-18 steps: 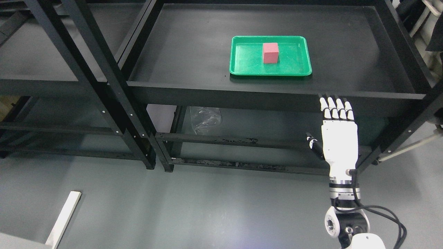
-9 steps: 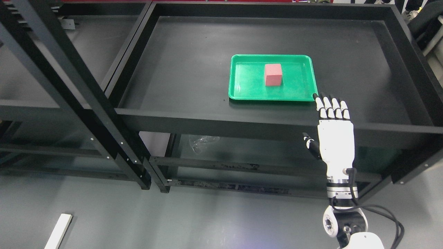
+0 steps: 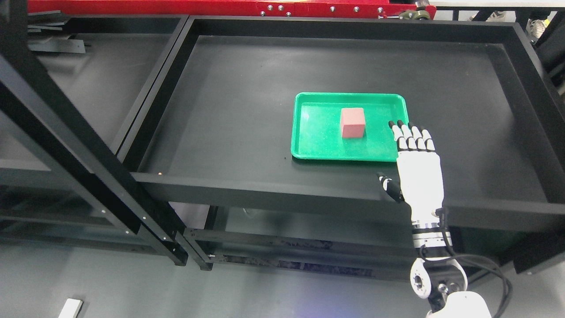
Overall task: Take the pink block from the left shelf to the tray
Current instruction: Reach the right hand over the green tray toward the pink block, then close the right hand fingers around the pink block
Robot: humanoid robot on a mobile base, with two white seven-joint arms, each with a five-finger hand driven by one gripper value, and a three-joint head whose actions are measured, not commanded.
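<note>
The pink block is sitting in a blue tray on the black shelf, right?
Not quite. The head view shows the pink block sitting in a green tray, not a blue one. The tray does rest on the black shelf.

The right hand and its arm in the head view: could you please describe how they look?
The right hand has a white shell over its back, white finger segments with black joints and black fingertips, and a black-and-white thumb. Its wrist is ringed in silver and black; below sit a round white joint and looping black cables.
</note>
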